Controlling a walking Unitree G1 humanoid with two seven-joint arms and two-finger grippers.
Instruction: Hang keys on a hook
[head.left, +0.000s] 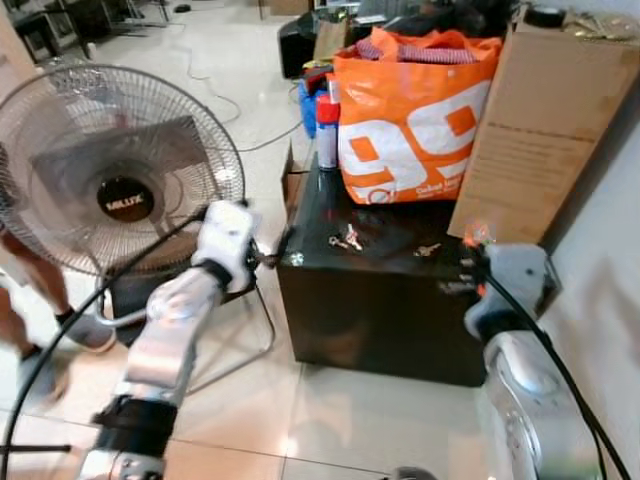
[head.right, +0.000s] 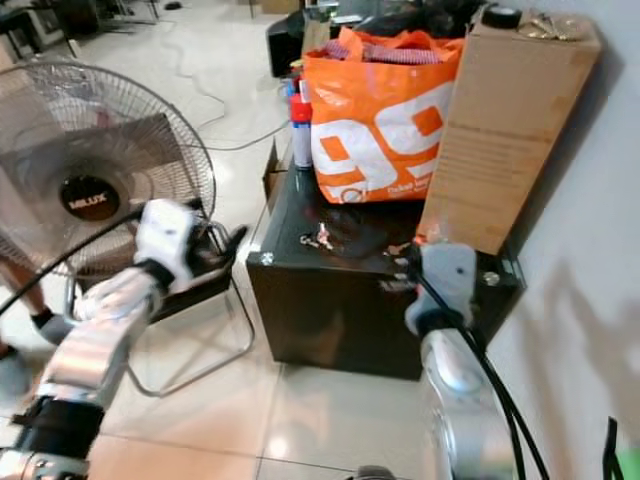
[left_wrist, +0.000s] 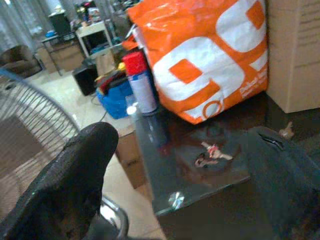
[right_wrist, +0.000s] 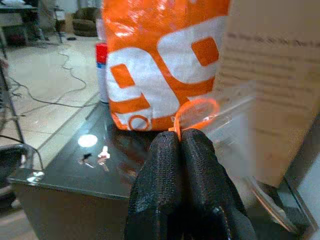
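Fingers of the right gripper (right_wrist: 181, 145) pressed together, pinching a thin orange loop (right_wrist: 196, 114) at the tips; loop sticks up past the fingertips, a clear blurred piece beside it, can't tell what it is. Right gripper sits over the near right corner of the black glossy surface (head.left: 375, 290), just in front of the tall cardboard box (head.left: 540, 120). Fingers of the left gripper (left_wrist: 185, 165) spread wide apart, nothing between them, hovering at the near left corner of the surface, next to the fan (head.left: 115, 170). Keys (head.left: 346, 239) lie flat on the surface near its middle, in front of the orange shopping bag (head.left: 410, 115), well apart from both grippers; a second small key (head.left: 428, 249) lies to their right, closer to the right gripper. Red-capped spray can (head.left: 327, 130) stands upright at the bag's left side. Person's legs and shoes (head.left: 40, 335) at far left on the tiled floor (head.left: 330, 420).
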